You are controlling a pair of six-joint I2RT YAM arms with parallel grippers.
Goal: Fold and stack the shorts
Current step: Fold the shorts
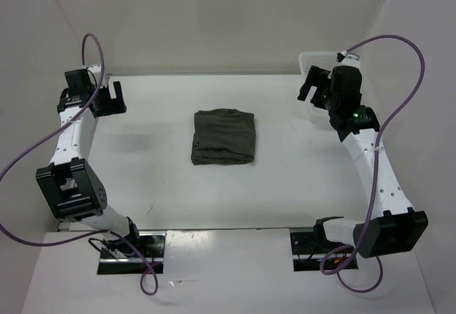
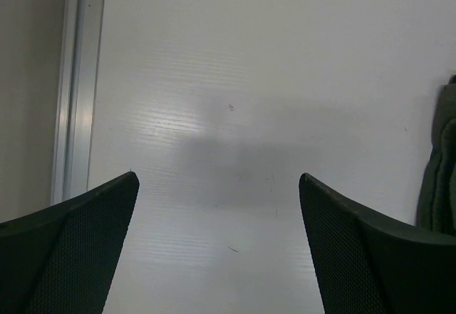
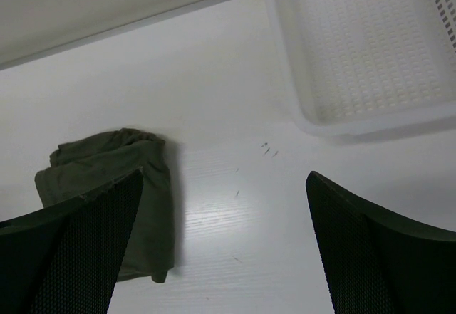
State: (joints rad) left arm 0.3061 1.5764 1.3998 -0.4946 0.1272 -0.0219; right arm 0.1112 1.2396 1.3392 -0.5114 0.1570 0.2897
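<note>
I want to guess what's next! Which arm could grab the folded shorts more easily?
Probably the right. The right pincer, open, looks nearer the shorts, and its camera shows most of them; the left pincer, open too, sees only their edge.

A white plastic mesh basket [image 3: 370,123] stood ahead of the right gripper [image 3: 224,179] and off to its right, its near rim lying just beyond the right fingertip (the overhead view showed much of it, the rest hidden by the arm). The white table [image 3: 214,79] spread beneath that gripper, and a few small dark specks [image 3: 269,150] sat on it just ahead, between the fingertips. Under the left gripper [image 2: 217,179] the same surface showed fine ribbed lines, a soft grey shadow [image 2: 228,157] and some faint scratches [image 2: 271,182]. To that gripper's left an aluminium strip [image 2: 75,100] ran along the table's edge, with a beige wall [image 2: 28,79] beyond it.
</note>
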